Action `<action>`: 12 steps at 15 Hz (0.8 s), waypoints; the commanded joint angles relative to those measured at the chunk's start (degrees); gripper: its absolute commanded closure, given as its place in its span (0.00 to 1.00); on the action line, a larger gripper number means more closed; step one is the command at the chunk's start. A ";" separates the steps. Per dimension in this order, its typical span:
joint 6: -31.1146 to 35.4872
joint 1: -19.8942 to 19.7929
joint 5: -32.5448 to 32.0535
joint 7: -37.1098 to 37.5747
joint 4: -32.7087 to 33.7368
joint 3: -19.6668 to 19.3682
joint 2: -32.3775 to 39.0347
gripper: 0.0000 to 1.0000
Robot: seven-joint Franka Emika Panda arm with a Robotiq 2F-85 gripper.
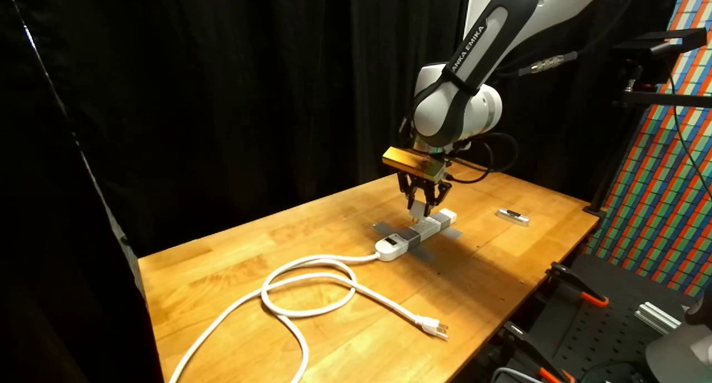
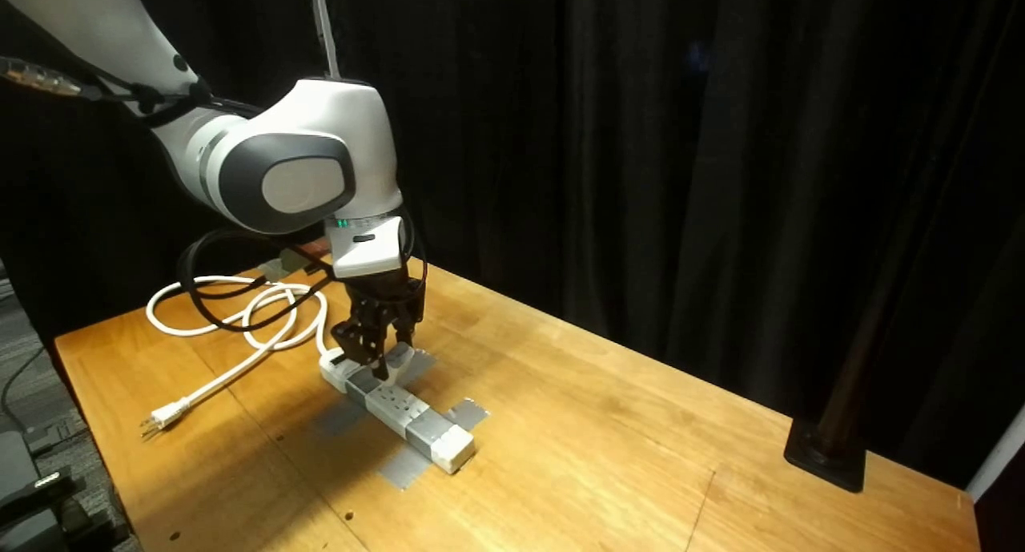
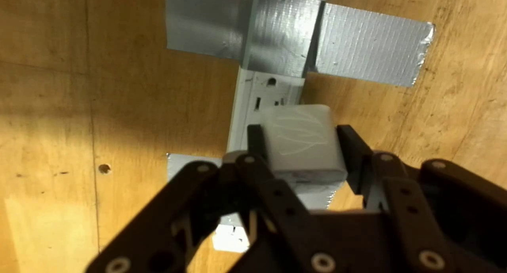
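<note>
Tape (image 3: 374, 45) crosses the white power strip (image 1: 430, 228) in two bands and runs out onto the wooden surface (image 1: 478, 283) on both sides, most likely so the strip cannot skid or lift. Your jaws pinch a pale plug-in block (image 3: 303, 140) from opposite sides and hold it low at the strip; an exterior view shows metal prongs (image 1: 415, 220) under it, pointing down. Gripping the block by its flanks seems meant to leave that pronged underside free. Whether the prongs touch the strip, you can't tell from these angles. In the wrist view, block and jaws together hide much of the stretch between the bands, so your own grip is what blocks the sight line, though one outlet (image 3: 267, 92) shows just beyond the block. The strip's cord (image 1: 384, 300) lies in loose loops off one end, its plug (image 1: 431, 326) connected to nothing, well apart from your jaws in both exterior views. Near the strip's other end, apart from it, you have a small pale bar (image 1: 512, 217), its purpose unclear. Clamps (image 1: 578, 284) stand at the surface's edge, and a post's black foot (image 2: 825, 460) sits well away from the strip.
</note>
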 commanded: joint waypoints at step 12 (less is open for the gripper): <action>-1.04 0.70 -0.59 4.15 0.28 -1.45 1.25 0.77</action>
